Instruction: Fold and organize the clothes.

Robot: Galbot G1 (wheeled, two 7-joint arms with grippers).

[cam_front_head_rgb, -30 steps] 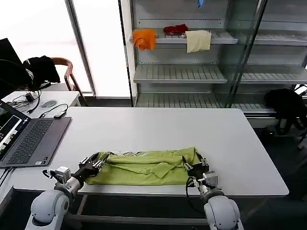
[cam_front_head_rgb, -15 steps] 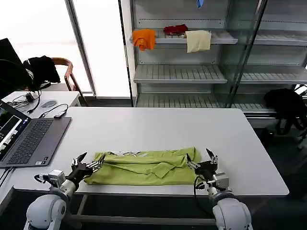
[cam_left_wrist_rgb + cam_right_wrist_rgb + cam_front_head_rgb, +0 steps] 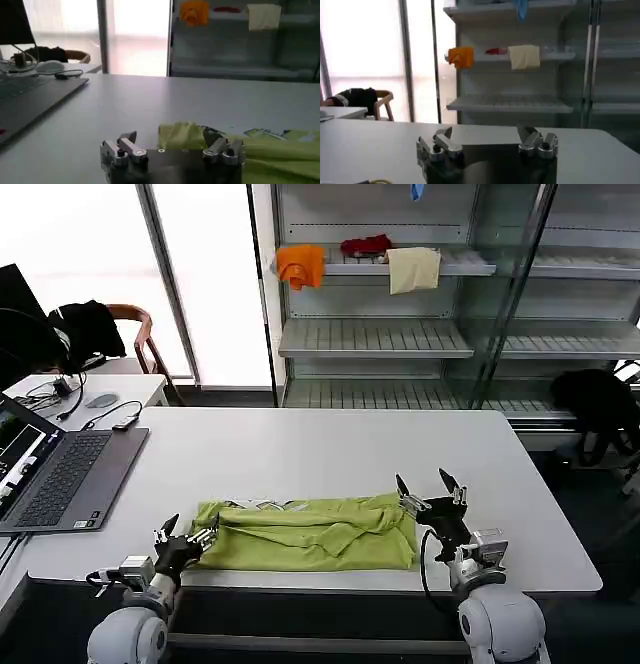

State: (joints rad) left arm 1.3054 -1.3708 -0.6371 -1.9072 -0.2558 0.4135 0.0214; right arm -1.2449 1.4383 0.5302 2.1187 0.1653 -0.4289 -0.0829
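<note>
Metal fingers [image 3: 169,527] of the left gripper [image 3: 188,532] are spread, at the left end of the T-shirt [image 3: 310,534] and holding nothing. The right gripper [image 3: 431,489] is raised off the T-shirt's right end, fingers also spread and empty. Lime-green and folded into a long band, the T-shirt lies along the near edge of the white surface [image 3: 330,449].

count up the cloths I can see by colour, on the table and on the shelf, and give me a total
Yellow-green: 1, the T-shirt on the table
Orange: 1, cloth on the shelf
Red: 1, cloth
Cream: 1, cloth
Blue: 1, cloth
Total: 5
</note>
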